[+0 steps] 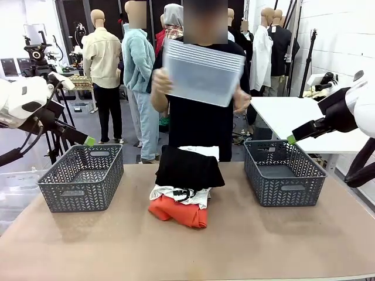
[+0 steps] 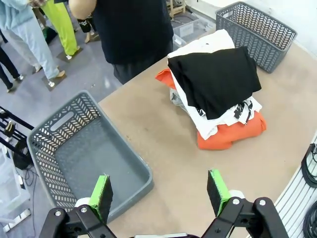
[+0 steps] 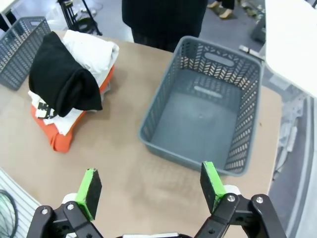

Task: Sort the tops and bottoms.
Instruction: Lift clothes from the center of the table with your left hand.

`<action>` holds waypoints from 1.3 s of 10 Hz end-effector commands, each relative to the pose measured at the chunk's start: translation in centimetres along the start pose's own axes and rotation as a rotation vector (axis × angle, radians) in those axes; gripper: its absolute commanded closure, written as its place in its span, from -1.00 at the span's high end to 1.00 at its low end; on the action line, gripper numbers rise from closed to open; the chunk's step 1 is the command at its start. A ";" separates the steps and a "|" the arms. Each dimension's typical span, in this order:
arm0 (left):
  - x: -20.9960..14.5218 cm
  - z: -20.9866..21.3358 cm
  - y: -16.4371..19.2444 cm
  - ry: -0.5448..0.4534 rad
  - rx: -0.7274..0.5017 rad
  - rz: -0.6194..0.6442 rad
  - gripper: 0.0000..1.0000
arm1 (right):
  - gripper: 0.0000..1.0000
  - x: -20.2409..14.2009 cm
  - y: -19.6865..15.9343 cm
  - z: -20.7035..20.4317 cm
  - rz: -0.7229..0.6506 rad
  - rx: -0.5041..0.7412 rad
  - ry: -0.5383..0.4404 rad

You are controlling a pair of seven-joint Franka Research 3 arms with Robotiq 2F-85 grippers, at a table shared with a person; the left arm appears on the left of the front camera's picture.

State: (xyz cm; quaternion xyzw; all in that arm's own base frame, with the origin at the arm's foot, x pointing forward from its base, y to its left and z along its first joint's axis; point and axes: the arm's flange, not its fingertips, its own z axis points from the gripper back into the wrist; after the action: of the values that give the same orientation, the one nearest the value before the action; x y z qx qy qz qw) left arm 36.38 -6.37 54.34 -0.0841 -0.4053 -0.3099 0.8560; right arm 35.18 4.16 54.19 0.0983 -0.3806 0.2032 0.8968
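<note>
Centre of frame: a black garment [image 1: 188, 168] hides most of the white tee [image 1: 166, 192], whose black print is unreadable. Below lies the orange top [image 1: 176, 212]. Left gripper [image 2: 161, 191] and right gripper [image 3: 151, 186]: jaws apart, empty.

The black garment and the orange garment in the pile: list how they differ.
The black garment lies on top of the pile; the orange garment lies at the bottom, on the table. The black garment shows nearly whole; the orange garment is mostly covered, with the white tee between them. Both are soft, folded and in one pile.
</note>
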 end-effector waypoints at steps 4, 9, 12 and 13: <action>0.1 0.3 -0.1 -0.007 0.000 -0.004 1.00 | 1.00 0.2 0.0 0.5 -0.012 -0.008 -0.017; 0.1 0.3 -0.1 -0.007 0.000 -0.004 1.00 | 1.00 0.2 0.0 0.5 -0.012 -0.008 -0.017; 0.1 0.3 -0.1 -0.007 0.000 -0.004 1.00 | 1.00 0.2 0.0 0.5 -0.012 -0.008 -0.017; 0.1 0.3 -0.1 -0.007 0.000 -0.004 1.00 | 1.00 0.2 0.0 0.5 -0.012 -0.008 -0.017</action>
State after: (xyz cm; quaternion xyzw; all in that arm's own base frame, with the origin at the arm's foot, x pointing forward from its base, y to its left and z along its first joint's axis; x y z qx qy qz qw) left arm 36.24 -6.53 54.57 -0.0820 -0.4076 -0.3118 0.8544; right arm 34.94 3.97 54.70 0.0925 -0.3872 0.2001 0.8953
